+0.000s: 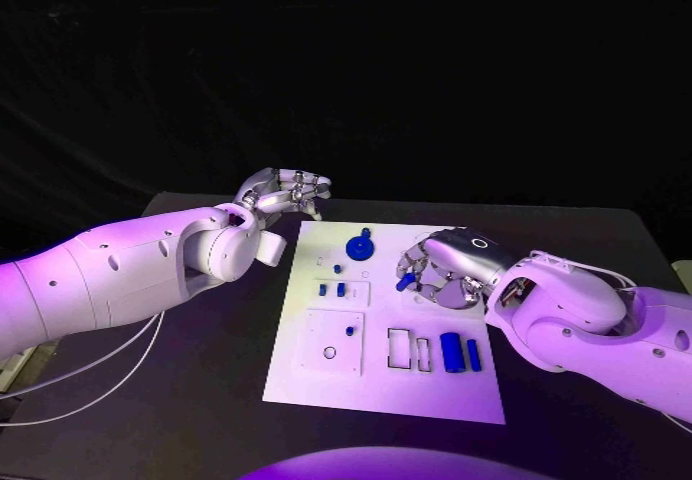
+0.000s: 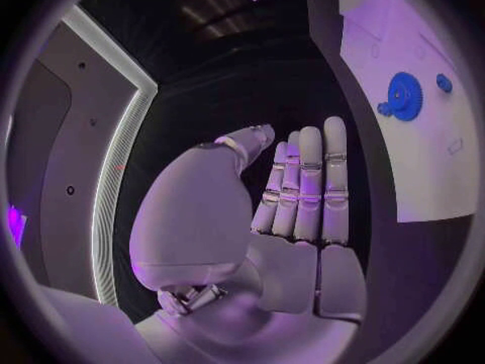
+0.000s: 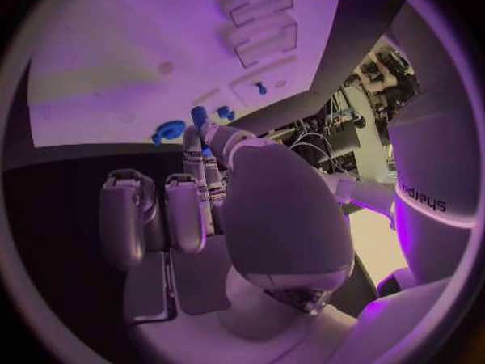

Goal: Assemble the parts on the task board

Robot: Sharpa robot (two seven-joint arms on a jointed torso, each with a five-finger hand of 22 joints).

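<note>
Board [image 1: 378, 395] flat in the middle of the black table [image 1: 577, 225], white and roughly square. Holds the right hand [image 1: 444, 266] over the far right part of the board. Pinches a small blue peg [image 1: 408, 281] between thumb and fingertips, with the other fingers curled in close. Keeps the peg over the board, just beside the blue gear [image 1: 361, 245]; cannot tell if peg and board touch. Shows the same pinch in the right wrist view, with blue at the very tips of the fingers and the white board past them. Holds the left hand [image 1: 284, 190] up in the air past the far left corner of the board, above the table and well apart from the right hand. Grips nothing there. Has the fingers [image 2: 308, 186] stretched out straight, side by side, with the thumb next to them, as seen in the left wrist view. Gear flat on the far part of the board, between the two hands. Two small blue bits [image 1: 330, 290] side by side on the left part of the board, nearer than the gear. Two blue rods [image 1: 462, 353] side by side on the near right part, lying flat. Two white frames [image 1: 410, 350] just left of the rods. Round hole [image 1: 329, 352] in a square plate on the near left part.
</note>
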